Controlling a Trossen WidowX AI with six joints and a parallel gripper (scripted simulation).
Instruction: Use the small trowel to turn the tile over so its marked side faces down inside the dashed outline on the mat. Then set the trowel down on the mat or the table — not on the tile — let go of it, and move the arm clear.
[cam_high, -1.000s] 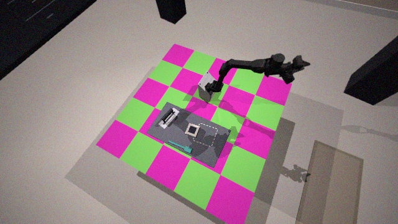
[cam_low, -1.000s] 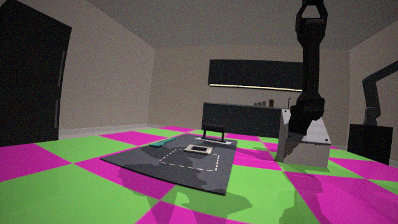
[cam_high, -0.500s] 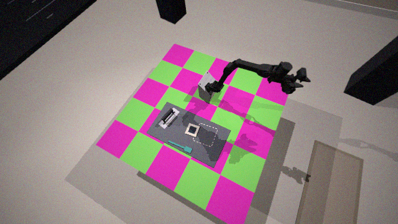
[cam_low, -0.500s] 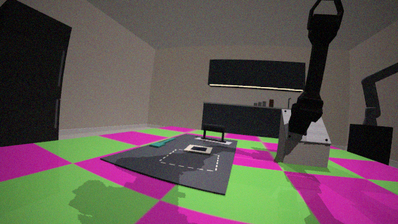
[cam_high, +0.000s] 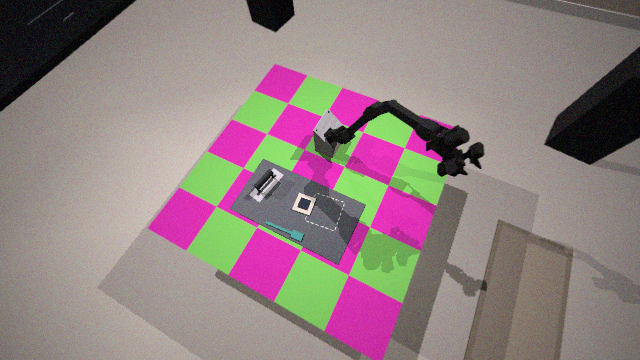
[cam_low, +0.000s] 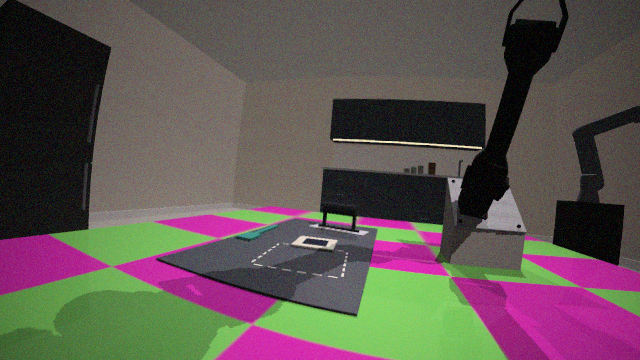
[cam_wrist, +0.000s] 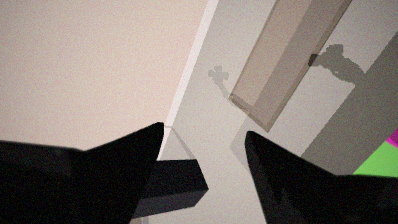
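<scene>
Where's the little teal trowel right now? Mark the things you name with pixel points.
In the top view, the trowel (cam_high: 286, 231) (cam_low: 257, 232) lies along the lower edge of the grey mat (cam_high: 320, 242) (cam_low: 210, 255), just below the cream tile (cam_high: 296, 206) (cam_low: 300, 244) with the dark square.
</scene>
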